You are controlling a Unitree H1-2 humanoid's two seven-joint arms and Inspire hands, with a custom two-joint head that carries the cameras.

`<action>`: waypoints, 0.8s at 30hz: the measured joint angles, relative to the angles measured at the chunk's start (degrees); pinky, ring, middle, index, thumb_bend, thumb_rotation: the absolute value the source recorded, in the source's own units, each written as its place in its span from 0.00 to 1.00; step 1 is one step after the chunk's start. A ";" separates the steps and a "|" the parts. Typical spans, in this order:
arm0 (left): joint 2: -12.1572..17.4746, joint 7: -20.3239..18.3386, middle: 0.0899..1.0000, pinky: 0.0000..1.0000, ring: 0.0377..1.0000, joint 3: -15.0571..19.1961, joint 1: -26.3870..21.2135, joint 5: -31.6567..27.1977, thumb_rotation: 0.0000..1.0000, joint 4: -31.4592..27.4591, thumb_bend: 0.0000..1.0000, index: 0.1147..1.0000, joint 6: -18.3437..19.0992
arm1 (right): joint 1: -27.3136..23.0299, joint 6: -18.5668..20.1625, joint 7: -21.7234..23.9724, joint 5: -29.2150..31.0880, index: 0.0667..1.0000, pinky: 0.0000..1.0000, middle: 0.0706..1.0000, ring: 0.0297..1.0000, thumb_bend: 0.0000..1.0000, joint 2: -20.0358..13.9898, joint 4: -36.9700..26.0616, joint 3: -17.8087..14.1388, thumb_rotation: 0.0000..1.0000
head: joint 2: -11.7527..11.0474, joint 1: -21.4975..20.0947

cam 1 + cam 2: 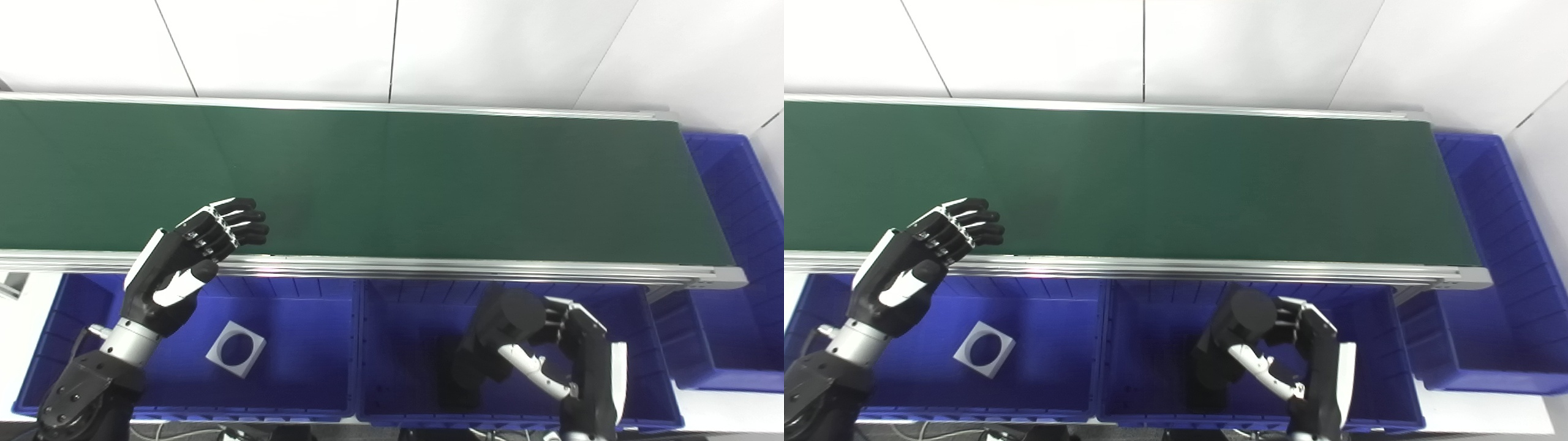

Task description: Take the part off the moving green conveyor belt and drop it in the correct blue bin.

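Black cyl. part [511,318] held by R hand [566,343] over the middle blue bin [404,367].

Part is gripped between the R hand's fingers and thumb, above the bin interior, just below the near rail of the green belt [392,184]; other dark parts are seen in the bin beneath it. L hand [184,263] is kept open w/ fingers spread, nothing held, over the belt's near edge. A white square part w/ round hole [236,349] lies in the left bin [306,343].

Conveyor belt [380,177] running left to right at the back, two bins side by side along its near edge, left bin [294,392] holding a square plate with a round hole [236,349], middle bin [404,318] beneath a held cylindrical part [511,315], third bin [735,245] at the belt's right end
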 measured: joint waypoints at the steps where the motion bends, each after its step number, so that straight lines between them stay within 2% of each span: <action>1: 0.00 0.00 0.71 0.70 0.69 0.01 0.00 0.00 0.52 0.00 0.92 0.72 0.12 | 0.04 -0.16 -0.22 0.06 0.47 0.42 0.45 0.42 0.52 0.02 0.63 -0.45 0.00 | 0.00 0.09; 3: 0.00 -0.02 0.71 0.70 0.69 0.07 0.00 0.00 0.52 0.00 0.92 0.72 0.31 | 0.01 -0.36 -0.99 0.10 0.47 0.38 0.45 0.41 0.52 0.03 2.06 -1.54 0.00 | 0.00 0.09; 13: 0.01 -0.04 0.71 0.70 0.69 0.22 0.00 -0.01 0.52 -0.17 0.92 0.72 0.52 | -1.01 -0.55 -2.65 2.87 0.47 0.41 0.45 0.41 0.52 0.06 7.09 -6.49 0.00 | -0.09 0.09; 18: 0.03 -0.06 0.71 0.70 0.69 0.40 0.00 -0.58 0.51 -0.20 0.92 0.72 1.32 | -2.25 -0.56 -2.93 4.20 0.49 0.36 0.44 0.39 0.52 -0.01 9.54 -8.75 0.00 | -0.18 0.18; 24: 0.09 -0.38 0.71 0.70 0.69 0.62 0.01 -0.98 0.52 -0.20 0.93 0.72 1.41 | -3.16 -0.80 -3.13 4.56 0.48 0.40 0.43 0.41 0.52 -0.25 11.25 -10.63 0.00 | -0.18 0.35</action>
